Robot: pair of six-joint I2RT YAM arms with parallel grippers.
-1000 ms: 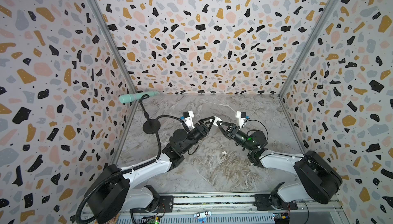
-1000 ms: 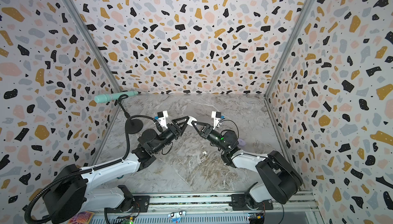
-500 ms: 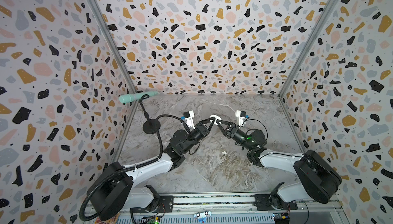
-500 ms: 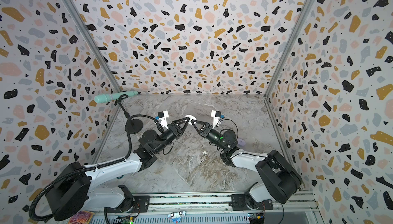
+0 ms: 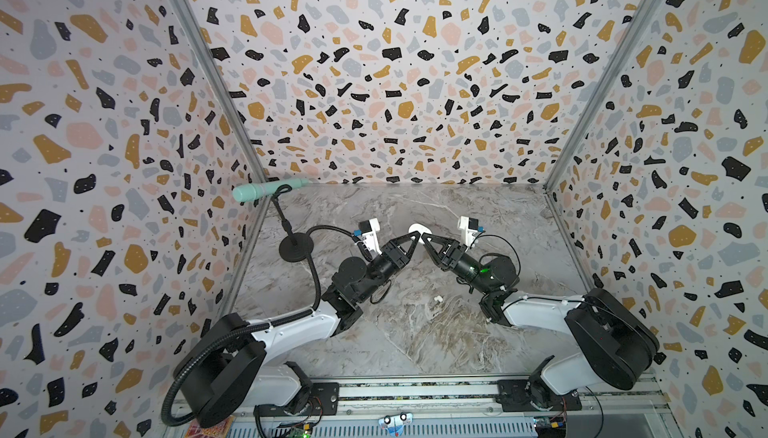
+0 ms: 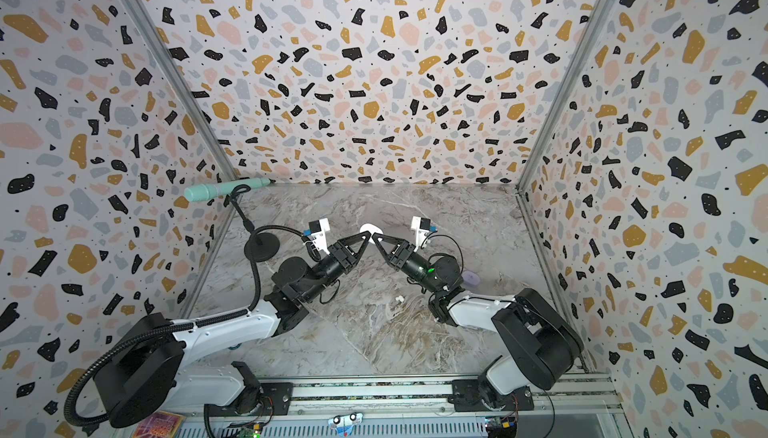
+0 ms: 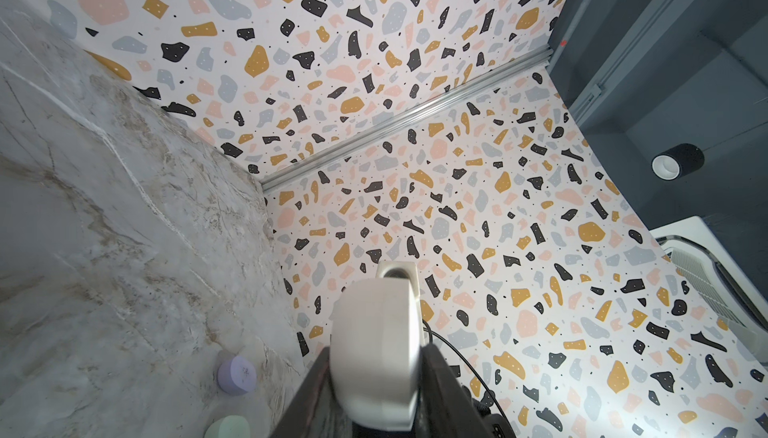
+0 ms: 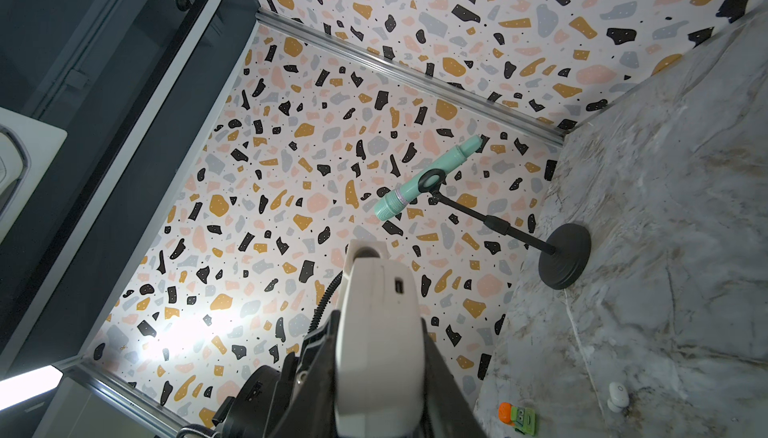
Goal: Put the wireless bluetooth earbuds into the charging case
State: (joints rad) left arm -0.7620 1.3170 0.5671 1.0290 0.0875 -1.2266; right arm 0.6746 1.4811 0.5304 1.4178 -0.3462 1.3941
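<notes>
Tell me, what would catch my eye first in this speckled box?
The left claw and right claw meet mid-air at the centre, both pinching one white case above the marble floor. A mint-green microphone on a black stand sits in the back left corner, and a tiny white earbud lies on the floor near the middle.

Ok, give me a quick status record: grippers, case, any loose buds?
left gripper: shut on the white charging case
right gripper: shut on the same case, from the opposite side
case position: held above the table, mid-workspace
loose earbud: white, on the table between the arms
lavender case: on the table beside the right arm
</notes>
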